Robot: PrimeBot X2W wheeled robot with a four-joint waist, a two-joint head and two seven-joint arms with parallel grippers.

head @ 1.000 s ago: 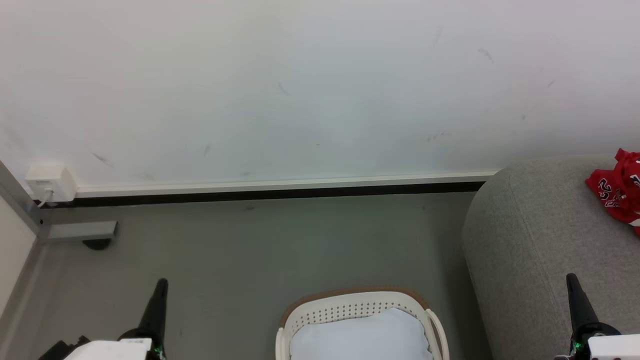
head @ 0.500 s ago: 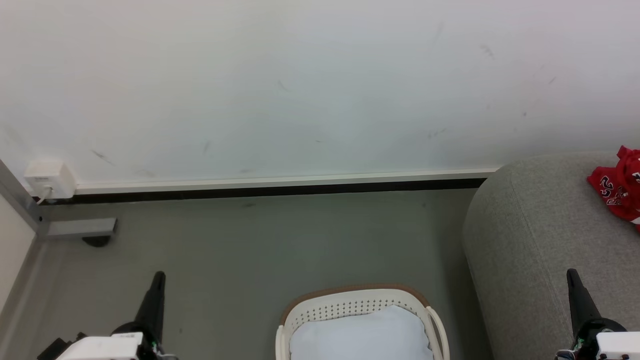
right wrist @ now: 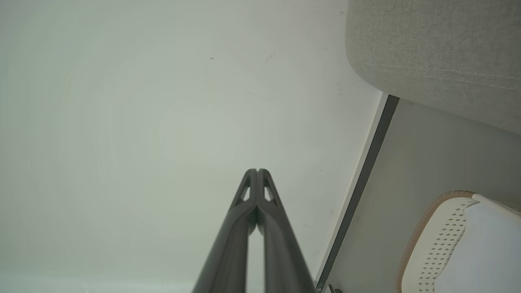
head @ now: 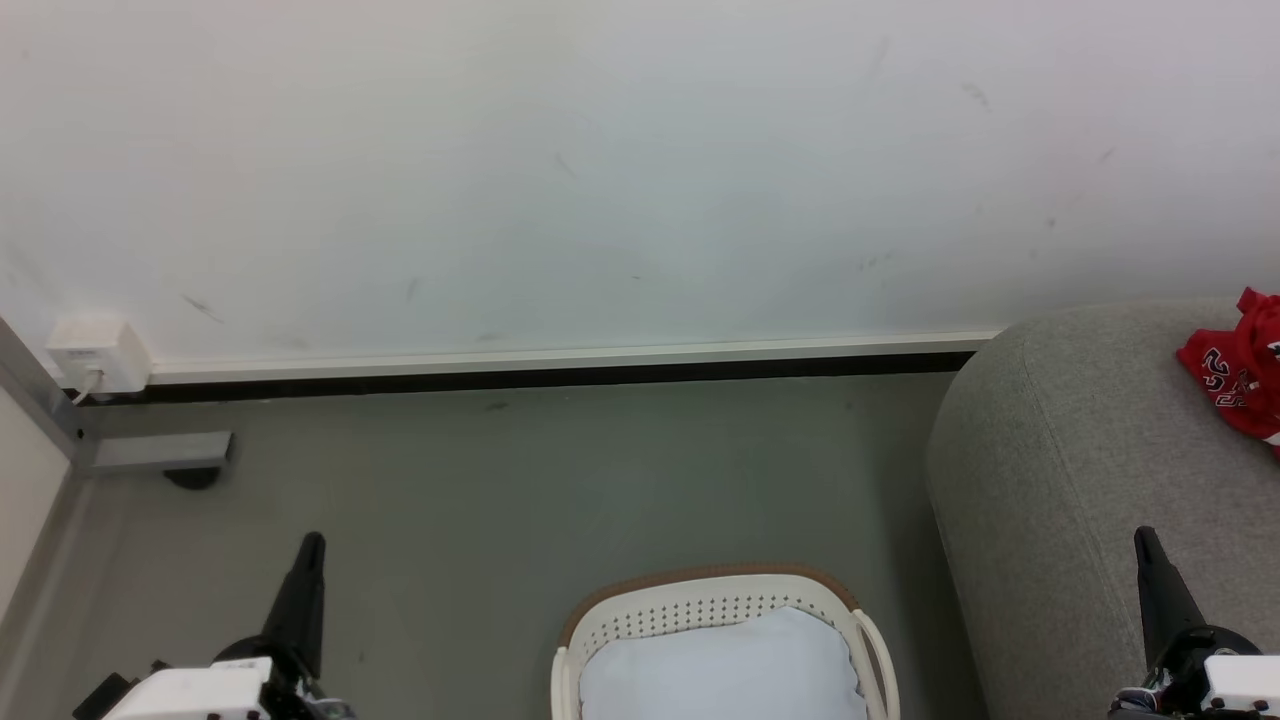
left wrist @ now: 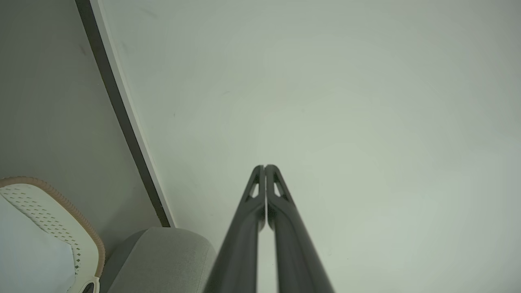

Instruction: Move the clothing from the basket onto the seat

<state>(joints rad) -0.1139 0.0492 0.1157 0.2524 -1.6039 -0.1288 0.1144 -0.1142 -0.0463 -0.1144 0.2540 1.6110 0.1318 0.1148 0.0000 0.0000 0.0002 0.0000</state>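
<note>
Left gripper (head: 312, 548), right gripper (head: 1144, 538): fingers pressed together, nothing held. Basket (head: 700, 582) between them, pale cloth (head: 720, 670) inside. Sofa (head: 1070, 480) by right gripper. Jersey (head: 1240, 385) on sofa, ahead-right of right gripper.

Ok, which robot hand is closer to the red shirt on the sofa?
The right. The right gripper shows by the sofa, below the red jersey in the head view; the left gripper is far off on the basket's other side.

Open passage: bare grey floor (head: 560, 480) between white wall (head: 600, 180) and white perforated brown-rimmed plastic basket (head: 700, 605).
Right obstacle: large light grey fabric sofa (head: 1060, 470), just beside the basket.
Left corner: grey metal bracket (head: 160, 452).
</note>
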